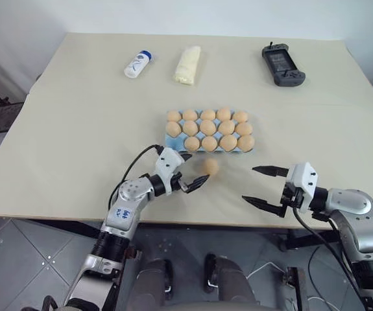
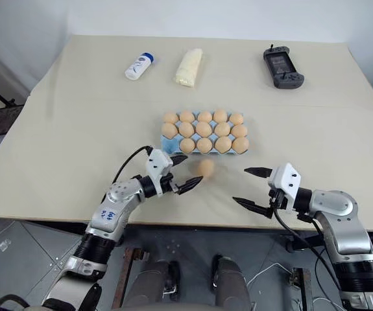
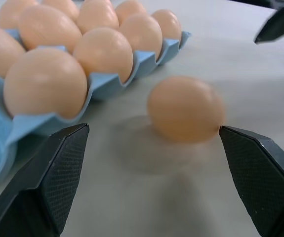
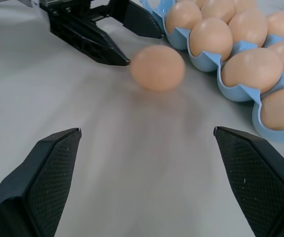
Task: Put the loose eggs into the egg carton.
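Beige tabletop, light blue egg carton (image 1: 170, 140) mid-frame (front-left cup vacant), one loose egg (image 1: 209, 166) just below it, left gripper (image 1: 192, 170) spread beside it, right gripper (image 1: 263, 186) spread, lower right.

The loose egg (image 3: 185, 108) looks smooth and matt tan, like those seated in the egg carton (image 3: 146, 59), whose blue moulded walls appear slightly grainy. The desk (image 1: 76, 129) has a flat matt beige surface. The left tool's fingers (image 3: 58, 168) show black, finely textured pads.

Lab-like test space; beige table (image 1: 76, 129), grey tiled floor (image 1: 17, 246), plain white wall (image 1: 43, 19)
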Robot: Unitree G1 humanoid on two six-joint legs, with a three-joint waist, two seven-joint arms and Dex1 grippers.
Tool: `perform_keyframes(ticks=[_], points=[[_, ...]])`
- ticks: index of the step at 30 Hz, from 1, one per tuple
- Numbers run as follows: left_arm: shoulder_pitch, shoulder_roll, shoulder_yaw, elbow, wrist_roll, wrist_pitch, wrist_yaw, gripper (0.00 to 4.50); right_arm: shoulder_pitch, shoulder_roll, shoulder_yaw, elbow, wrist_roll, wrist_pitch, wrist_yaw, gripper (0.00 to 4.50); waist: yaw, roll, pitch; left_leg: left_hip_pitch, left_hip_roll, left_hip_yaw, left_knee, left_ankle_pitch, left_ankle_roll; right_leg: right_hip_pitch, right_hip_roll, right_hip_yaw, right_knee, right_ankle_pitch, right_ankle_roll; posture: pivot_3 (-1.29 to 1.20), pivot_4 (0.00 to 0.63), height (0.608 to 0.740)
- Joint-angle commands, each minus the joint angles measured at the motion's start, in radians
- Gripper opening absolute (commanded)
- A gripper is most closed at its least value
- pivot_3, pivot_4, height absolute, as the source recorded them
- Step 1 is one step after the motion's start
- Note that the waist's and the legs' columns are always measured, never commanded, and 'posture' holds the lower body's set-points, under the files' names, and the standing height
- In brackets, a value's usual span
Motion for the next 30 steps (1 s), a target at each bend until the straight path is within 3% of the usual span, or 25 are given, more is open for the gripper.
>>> perform_keyframes(ticks=[1, 8, 11, 18, 25, 29, 30], points=[[-0.016, -0.001, 0.004, 0.008, 0.004, -0.033, -0.005, 4.5, 0.01, -0.002, -0.023, -0.043, 0.019, 0.001, -0.014, 4.49, 0.0, 0.0, 0.0, 0.0, 0.0, 0.0, 0.0, 0.001, 0.001, 0.0, 0.0, 0.0, 0.0, 0.0, 0.0, 0.0, 0.15, 0.74], [-0.046, -0.024, -0.008, 0.03, -0.018, -0.046, -0.058, 4.5, 0.001, -0.006, -0.017, -0.018, 0.004, 0.011, -0.031, 4.49, 0.002, 0.0, 0.0, 0.0, 0.0, 0.0, 0.001, 0.0, 0.001, 0.0, 0.0, 0.0, 0.0, 0.0, 0.0, 0.0, 0.15, 0.74], [-0.018, 0.009, 0.0, -0.02, -0.03, -0.03, -0.094, 4.5, -0.025, -0.008, -0.011, 0.053, -0.026, 0.003, -0.045, 4.49, -0.001, 0.0, 0.0, 0.0, 0.0, 0.0, 0.001, 0.0, 0.002, 0.0, 0.0, 0.0, 0.0, 0.0, 0.0, 0.0, 0.15, 0.74], [0.052, 0.164, 0.065, -0.098, -0.113, -0.026, -0.247, 4.5, -0.111, 0.05, 0.05, 0.156, -0.06, 0.0, -0.056, 4.49, -0.009, 0.0, 0.0, 0.0, 0.002, 0.0, 0.001, 0.002, 0.002, 0.0, 0.001, -0.001, 0.001, 0.001, -0.002, 0.0, 0.15, 0.74], [0.069, 0.367, 0.169, -0.03, -0.17, -0.082, -0.427, 4.5, -0.188, 0.122, 0.101, 0.284, -0.085, -0.036, -0.032, 4.49, -0.013, 0.0, 0.0, 0.0, 0.002, 0.0, 0.001, 0.0, -0.002, 0.0, 0.001, -0.001, 0.0, 0.001, -0.003, 0.0, 0.15, 0.74], [0.061, 0.411, 0.193, 0.018, -0.169, -0.11, -0.471, 4.5, -0.225, 0.161, 0.114, 0.329, -0.092, -0.056, -0.037, 4.49, -0.022, 0.0, 0.0, -0.001, 0.002, -0.001, 0.001, -0.001, -0.003, 0.0, 0.001, -0.001, 0.0, 0.001, -0.003, 0.0, 0.15, 0.74], [0.057, 0.414, 0.198, 0.026, -0.17, -0.116, -0.475, 4.5, -0.235, 0.171, 0.116, 0.337, -0.094, -0.06, -0.041, 4.32, -0.024, 0.0, 0.0, -0.001, 0.002, -0.001, 0.001, -0.001, -0.003, 0.0, 0.001, -0.001, 0.0, 0.001, -0.003, 0.0, 0.15, 0.74]])
